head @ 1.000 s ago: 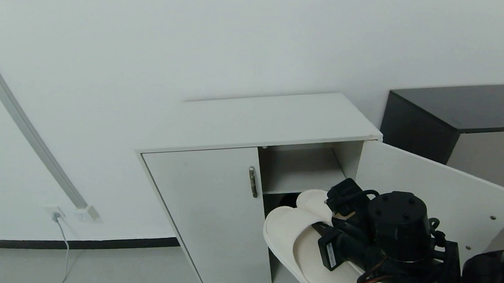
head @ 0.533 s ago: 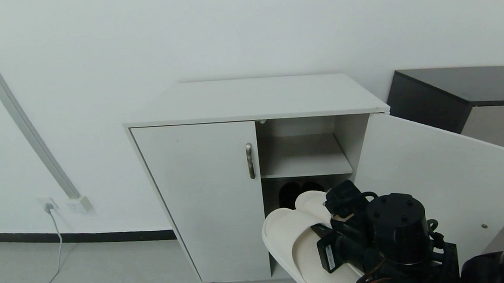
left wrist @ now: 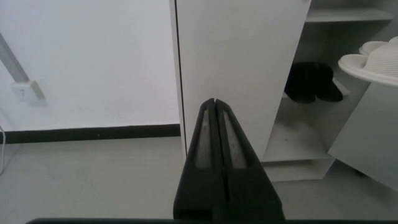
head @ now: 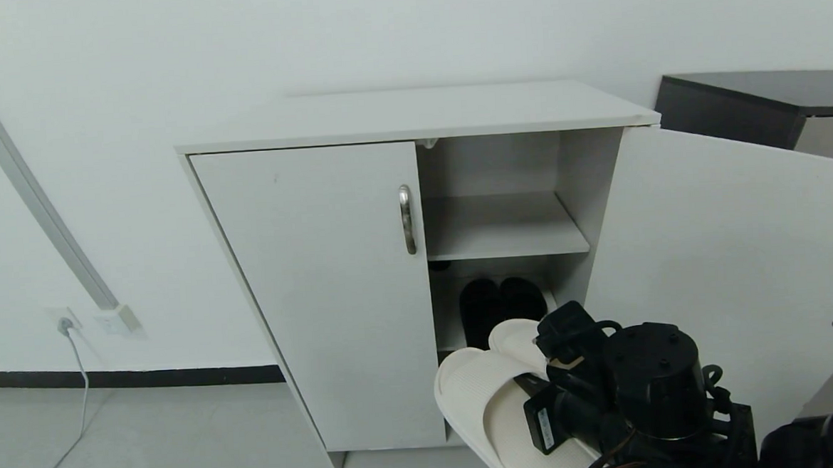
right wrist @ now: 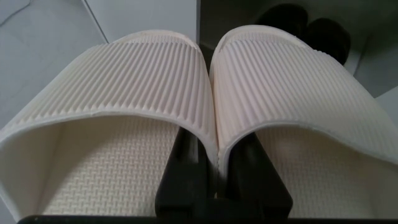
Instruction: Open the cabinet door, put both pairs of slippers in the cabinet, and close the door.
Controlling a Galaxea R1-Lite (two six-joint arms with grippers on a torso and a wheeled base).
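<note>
My right gripper [head: 538,374] is shut on the pair of white slippers [head: 485,391], pinching their two inner sides together [right wrist: 213,168]. It holds them in front of the open right half of the white cabinet [head: 410,113], below the upper shelf. A pair of black slippers [head: 502,304] sits on the lower shelf inside, also seen past the white pair [right wrist: 298,22]. The right door [head: 731,260] stands swung out to the right. The left door [head: 319,289] with its metal handle [head: 406,220] is closed. My left gripper [left wrist: 216,124] is shut and empty, low before the left door.
A dark cabinet [head: 759,105] stands to the right behind the open door. A wall socket with a cable [head: 65,327] and a slanted conduit [head: 21,176] are on the wall at left. Grey floor [head: 135,448] lies open in front of the cabinet.
The head view has sunk, so the cabinet stands higher in the picture and the black slippers inside have come into sight. The right gripper keeps its hold on the white slippers.
</note>
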